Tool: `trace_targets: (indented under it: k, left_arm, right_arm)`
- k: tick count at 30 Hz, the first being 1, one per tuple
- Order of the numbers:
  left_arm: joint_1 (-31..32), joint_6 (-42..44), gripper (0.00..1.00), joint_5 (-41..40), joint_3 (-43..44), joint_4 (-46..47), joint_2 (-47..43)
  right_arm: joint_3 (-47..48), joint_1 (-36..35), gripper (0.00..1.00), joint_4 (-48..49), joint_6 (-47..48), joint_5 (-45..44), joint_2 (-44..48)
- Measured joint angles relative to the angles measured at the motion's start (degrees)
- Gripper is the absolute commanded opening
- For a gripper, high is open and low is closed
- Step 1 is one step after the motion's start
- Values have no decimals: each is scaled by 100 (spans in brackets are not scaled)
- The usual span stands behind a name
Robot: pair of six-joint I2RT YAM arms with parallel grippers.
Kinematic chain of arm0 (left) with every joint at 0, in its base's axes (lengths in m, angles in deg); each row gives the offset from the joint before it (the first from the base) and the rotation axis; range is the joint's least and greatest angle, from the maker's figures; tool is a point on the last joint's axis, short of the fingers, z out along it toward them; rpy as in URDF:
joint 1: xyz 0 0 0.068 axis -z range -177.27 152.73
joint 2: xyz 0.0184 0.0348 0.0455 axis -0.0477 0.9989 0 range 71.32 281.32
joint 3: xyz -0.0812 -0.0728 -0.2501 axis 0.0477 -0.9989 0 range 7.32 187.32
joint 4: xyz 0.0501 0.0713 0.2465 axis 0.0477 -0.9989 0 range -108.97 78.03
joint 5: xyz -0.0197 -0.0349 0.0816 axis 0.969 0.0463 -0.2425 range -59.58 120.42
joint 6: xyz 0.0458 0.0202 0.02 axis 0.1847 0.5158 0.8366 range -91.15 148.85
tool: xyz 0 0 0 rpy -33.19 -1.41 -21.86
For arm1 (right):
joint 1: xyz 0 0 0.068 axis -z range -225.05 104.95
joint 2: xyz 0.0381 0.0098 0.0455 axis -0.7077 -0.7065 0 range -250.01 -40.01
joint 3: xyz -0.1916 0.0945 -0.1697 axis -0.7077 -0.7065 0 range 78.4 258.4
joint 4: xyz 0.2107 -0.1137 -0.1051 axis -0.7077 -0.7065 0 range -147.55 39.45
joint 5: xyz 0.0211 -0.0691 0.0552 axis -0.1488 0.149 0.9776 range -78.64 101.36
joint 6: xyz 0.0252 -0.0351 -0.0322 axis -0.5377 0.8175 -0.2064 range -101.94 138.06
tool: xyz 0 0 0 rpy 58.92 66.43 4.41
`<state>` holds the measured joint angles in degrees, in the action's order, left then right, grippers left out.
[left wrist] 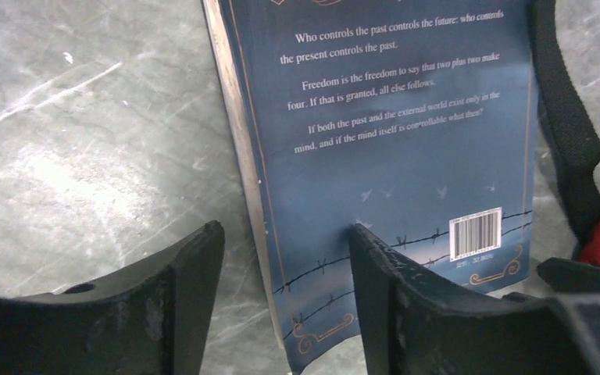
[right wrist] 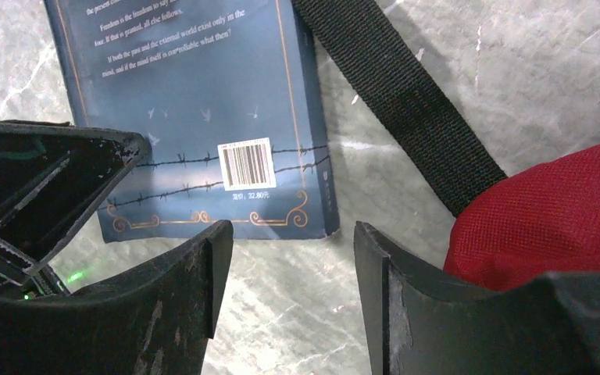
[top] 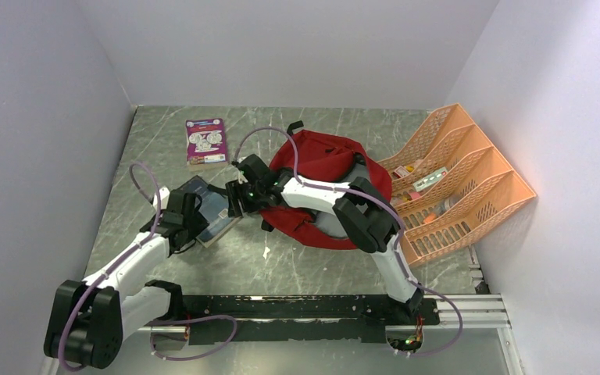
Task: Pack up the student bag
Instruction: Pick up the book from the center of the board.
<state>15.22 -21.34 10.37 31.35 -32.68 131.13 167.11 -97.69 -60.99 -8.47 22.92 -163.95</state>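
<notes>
Left gripper (left wrist: 285, 234), jaws apart, straddles the long edge of a dark blue paperback book (left wrist: 406, 141) lying flat on the grey marbled table (left wrist: 86, 141). Right gripper (right wrist: 293, 230), also spread and empty, hovers at the book's corner, with the dark red fabric backpack (top: 324, 152) lying just beyond.

This is a robotics lab test cell: plain white walls (top: 281, 47) box in a grey marbled counter (top: 281, 266) on three sides. A left arm (top: 129, 262) and a right arm (top: 363, 215) are bolted to a black rail (top: 297, 307) at its near edge, trailing looped purple cables (top: 158, 201).
</notes>
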Motion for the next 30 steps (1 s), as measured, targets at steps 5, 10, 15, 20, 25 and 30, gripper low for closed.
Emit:
trace_targets:
  k: [5,10,15,20,25,30]
  left_arm:
    - [-72,-81,37,160,-175,444,-2]
    - [-146,-208,17,247,-356,833,-61]
    - [-160,-485,5,415,-649,1300,-214]
    - [-170,-778,5,490,-793,1552,-214]
    - [-173,-973,5,490,-791,1569,-175]
    - [-175,-1060,5,485,-791,1561,-173]
  right_arm:
    - [33,87,66,98,22,166,-107]
    - [33,271,68,144,46,446,-173]
    - [144,358,68,153,15,588,-260]
    - [229,382,70,155,-168,553,-339]
    - [243,393,71,170,-424,389,-345]
    - [304,450,70,184,-625,474,-409]
